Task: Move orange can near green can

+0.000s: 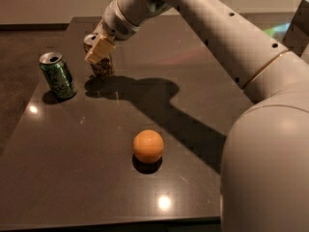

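Observation:
The green can [58, 75] stands upright at the left of the dark table [96, 178], silver top up. The orange can [101, 65] is upright just to its right, a short gap between them, its base at or just above the table. My gripper [98, 48] reaches in from the upper right and is shut on the orange can's upper part; one cream finger [100, 49] covers the can's front.
A round orange ball [148, 146] lies in the middle of the table, nearer the front. My white arm [231, 47] spans the right side and casts a shadow across the table's centre. The table's left edge runs close behind the green can.

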`<state>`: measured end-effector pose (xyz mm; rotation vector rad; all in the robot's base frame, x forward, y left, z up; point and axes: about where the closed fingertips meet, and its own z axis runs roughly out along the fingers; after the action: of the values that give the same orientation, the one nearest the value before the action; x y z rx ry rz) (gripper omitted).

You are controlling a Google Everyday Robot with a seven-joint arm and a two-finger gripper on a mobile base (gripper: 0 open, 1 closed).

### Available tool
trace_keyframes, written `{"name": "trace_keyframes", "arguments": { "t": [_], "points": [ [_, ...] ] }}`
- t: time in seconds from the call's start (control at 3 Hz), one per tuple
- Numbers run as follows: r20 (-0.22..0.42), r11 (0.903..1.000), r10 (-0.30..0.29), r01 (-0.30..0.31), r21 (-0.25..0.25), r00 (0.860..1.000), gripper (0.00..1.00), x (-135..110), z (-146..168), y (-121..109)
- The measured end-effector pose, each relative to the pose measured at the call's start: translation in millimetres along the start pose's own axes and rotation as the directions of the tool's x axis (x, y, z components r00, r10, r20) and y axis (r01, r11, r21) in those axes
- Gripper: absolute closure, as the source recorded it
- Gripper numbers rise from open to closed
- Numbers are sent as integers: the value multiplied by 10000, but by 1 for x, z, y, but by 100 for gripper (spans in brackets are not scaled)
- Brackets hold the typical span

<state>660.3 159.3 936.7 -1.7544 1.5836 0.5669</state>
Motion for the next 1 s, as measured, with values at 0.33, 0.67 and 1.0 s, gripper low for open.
{"name": "trace_keyframes", "arguments": {
  "t": [0.33, 0.67, 1.0],
  "points": [
    [252, 9995, 17, -9, -312, 9997, 100, -3, 13, 16],
    [638, 9979, 365, -330, -551, 9973, 78, 4, 22, 21],
    [800, 9962, 544, -486, -726, 9953, 56, 7, 25, 23]
  ]
}}
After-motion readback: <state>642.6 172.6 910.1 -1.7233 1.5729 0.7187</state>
